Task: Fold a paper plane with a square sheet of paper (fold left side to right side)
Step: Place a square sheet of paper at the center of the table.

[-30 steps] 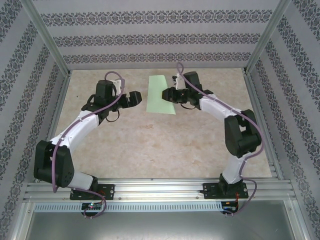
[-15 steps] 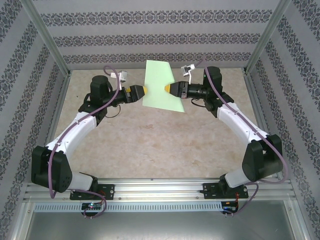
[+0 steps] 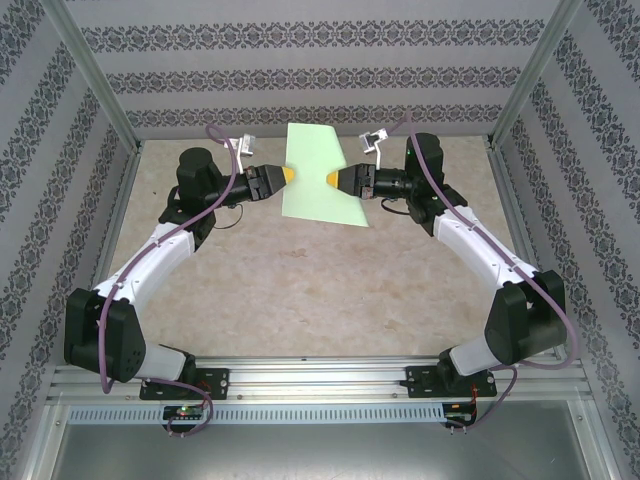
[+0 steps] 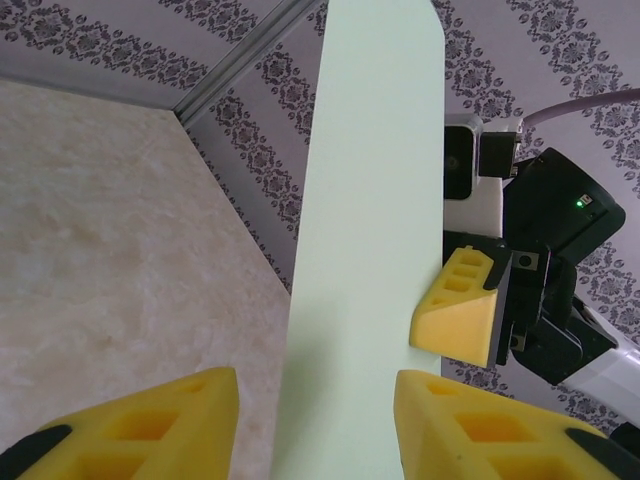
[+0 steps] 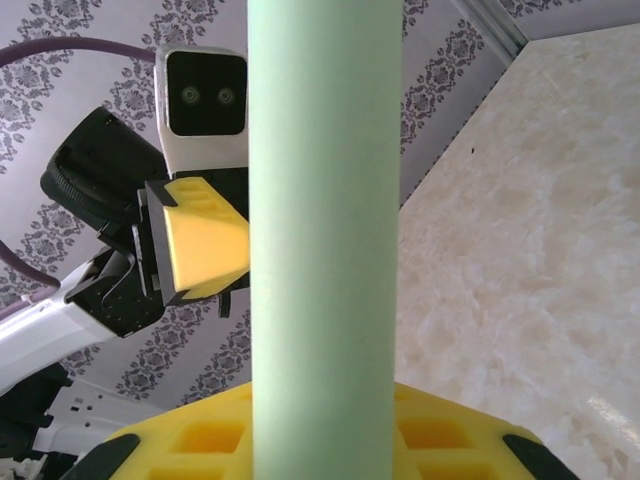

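The left gripper has its fingers apart, one on each side of the sheet of paper. The sheet is held up in the air over the far edge of the table. The right gripper is clamped on its right edge. This looks like work on the fold. Next, the left fingers should pinch. There is one sheet and two grippers.

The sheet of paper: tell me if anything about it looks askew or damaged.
The sheet of paper hangs tilted above the table, pinched by the right gripper; the left gripper straddles its other edge, jaws not closed. No tear or crumple shows.
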Robot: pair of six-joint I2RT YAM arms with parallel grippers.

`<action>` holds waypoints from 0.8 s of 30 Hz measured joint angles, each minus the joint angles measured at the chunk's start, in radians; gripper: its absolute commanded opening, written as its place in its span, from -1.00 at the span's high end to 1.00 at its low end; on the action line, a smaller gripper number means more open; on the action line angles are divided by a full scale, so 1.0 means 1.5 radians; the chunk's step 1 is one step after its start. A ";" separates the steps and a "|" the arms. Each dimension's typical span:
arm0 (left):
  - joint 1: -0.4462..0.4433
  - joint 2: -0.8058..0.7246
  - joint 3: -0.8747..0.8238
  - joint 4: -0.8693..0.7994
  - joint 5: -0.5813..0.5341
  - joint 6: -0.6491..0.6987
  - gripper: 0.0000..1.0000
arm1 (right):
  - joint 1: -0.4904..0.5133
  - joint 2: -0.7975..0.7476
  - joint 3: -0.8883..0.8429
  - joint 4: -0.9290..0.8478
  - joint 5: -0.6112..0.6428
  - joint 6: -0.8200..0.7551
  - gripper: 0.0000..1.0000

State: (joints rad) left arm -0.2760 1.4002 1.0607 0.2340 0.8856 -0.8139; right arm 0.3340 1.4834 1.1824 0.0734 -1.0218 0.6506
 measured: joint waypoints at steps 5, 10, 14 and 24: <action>-0.001 0.001 -0.001 0.001 0.003 0.000 0.54 | 0.003 0.000 0.000 0.001 -0.001 0.007 0.48; -0.004 0.001 -0.002 -0.006 0.011 0.003 1.00 | 0.004 0.000 0.000 -0.011 0.000 0.004 0.26; -0.006 0.001 -0.002 -0.042 0.011 0.022 1.00 | 0.001 0.000 0.007 -0.099 0.028 -0.047 -0.11; -0.025 0.047 -0.053 -0.122 -0.030 0.079 1.00 | -0.058 -0.047 -0.021 -0.299 0.181 -0.156 -0.59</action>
State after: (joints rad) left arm -0.3134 1.4708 0.9817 0.0513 0.8406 -0.6956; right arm 0.2466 1.4136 1.1507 -0.3748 -0.7498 0.4164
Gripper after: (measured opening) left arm 0.059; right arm 0.793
